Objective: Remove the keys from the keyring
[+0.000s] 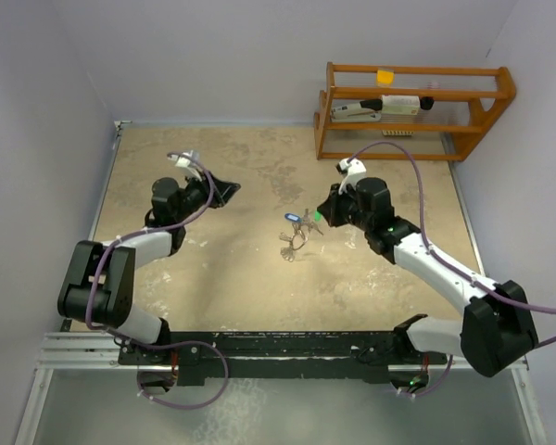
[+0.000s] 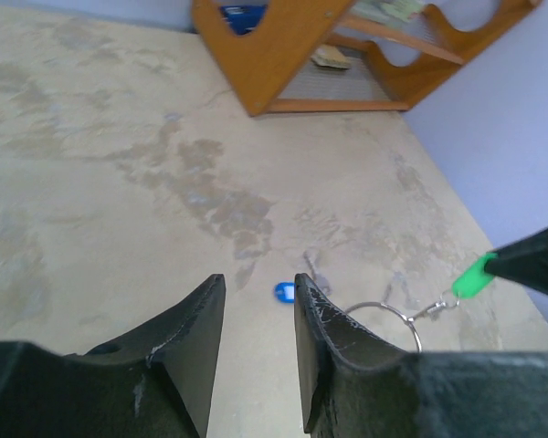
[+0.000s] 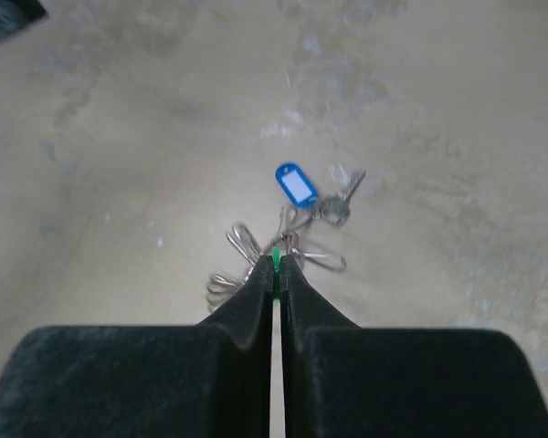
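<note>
Green-headed key [image 2: 473,276] is clamped in the right gripper's [image 3: 276,266] closed jaws, in front of the wooden rack [image 1: 463,72]; left gripper [image 2: 258,301], farther from it, jaws slightly parted, holds nothing.

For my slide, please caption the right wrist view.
The right gripper pinches the green tag; blue tag and keys lie beyond.

You see thin shiny metal wire in the keyring [image 2: 384,305], glossy plastic on the blue head [image 3: 296,183] and green head [image 2: 473,276], a matt blotchy table [image 1: 213,278], a smooth wooden rack [image 1: 417,72].
</note>
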`<state>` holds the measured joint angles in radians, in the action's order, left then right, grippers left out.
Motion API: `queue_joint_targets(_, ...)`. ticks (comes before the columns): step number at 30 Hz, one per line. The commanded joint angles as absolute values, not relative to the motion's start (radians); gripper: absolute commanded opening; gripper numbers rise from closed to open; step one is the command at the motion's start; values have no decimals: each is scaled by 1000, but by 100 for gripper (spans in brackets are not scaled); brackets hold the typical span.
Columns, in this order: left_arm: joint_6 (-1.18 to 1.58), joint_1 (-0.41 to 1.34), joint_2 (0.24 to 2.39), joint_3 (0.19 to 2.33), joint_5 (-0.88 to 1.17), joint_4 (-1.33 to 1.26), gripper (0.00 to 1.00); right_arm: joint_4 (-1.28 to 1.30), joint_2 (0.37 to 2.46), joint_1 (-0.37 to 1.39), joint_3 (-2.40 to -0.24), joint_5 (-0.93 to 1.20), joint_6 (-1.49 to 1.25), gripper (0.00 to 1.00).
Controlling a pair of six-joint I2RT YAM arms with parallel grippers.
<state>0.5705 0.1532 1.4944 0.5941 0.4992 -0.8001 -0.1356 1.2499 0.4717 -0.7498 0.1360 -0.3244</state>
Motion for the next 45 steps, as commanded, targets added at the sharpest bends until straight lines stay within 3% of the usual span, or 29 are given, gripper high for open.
queue_joint_targets(1, 533, 214, 1561, 728, 644, -853, 34, -102, 1209, 484, -878, 66, -229, 0)
queue_joint_targets(14, 680, 356, 1722, 781, 817, -1220, 38, -26, 1183, 507, -1050, 64, -149, 0)
queue_joint_targets(21, 986, 404, 1872, 808, 917, -1717, 43, 1, 1172, 518, -1109, 123, -155, 0)
queue_joint_targets(29, 958, 455, 1912, 839, 987, -1721, 43, 15, 1161, 533, -1128, 141, -167, 0)
queue_joint_targets(36, 862, 457, 1839, 779, 920, -1674, 43, 1, 1163, 552, -1128, 139, -170, 0)
queue_joint_targets(45, 296, 489, 1655, 750, 705, -1006, 46, -8, 1151, 577, -1137, 168, -184, 0)
